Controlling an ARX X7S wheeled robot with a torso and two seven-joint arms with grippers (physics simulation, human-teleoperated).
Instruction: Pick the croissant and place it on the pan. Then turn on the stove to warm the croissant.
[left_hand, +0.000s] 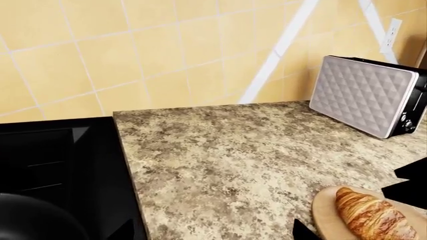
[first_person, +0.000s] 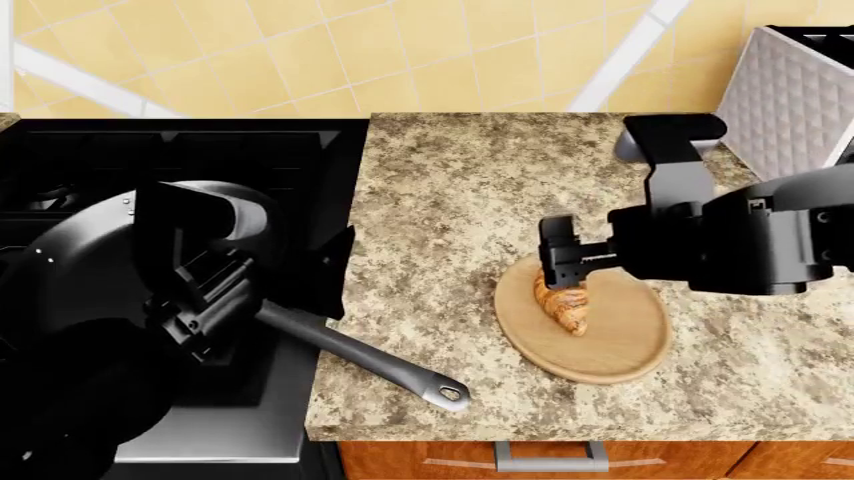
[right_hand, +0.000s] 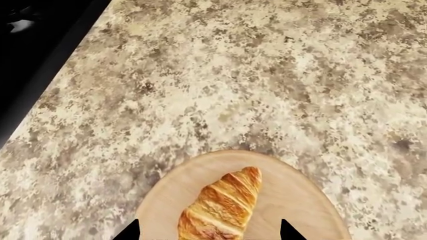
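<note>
The golden croissant (right_hand: 223, 207) lies on a round tan wooden plate (right_hand: 293, 195) on the speckled counter. My right gripper (right_hand: 208, 232) hangs just above it, open, one fingertip on each side of the pastry without touching it; in the head view the right gripper (first_person: 567, 268) covers the croissant's (first_person: 567, 312) far end. The black pan (first_person: 80, 260) sits on the stove (first_person: 187, 150), its long handle (first_person: 367, 360) reaching over the counter. My left gripper (first_person: 320, 275) is open and empty over the stove's right edge, beside the pan. The stove's knobs are out of view.
A quilted silver toaster (first_person: 787, 90) stands at the counter's back right against the yellow tiled wall. The counter's front edge and a drawer handle (first_person: 550, 458) show below the plate (first_person: 614, 345). In the left wrist view, the toaster (left_hand: 367, 95) and croissant (left_hand: 370, 215) lie off to one side.
</note>
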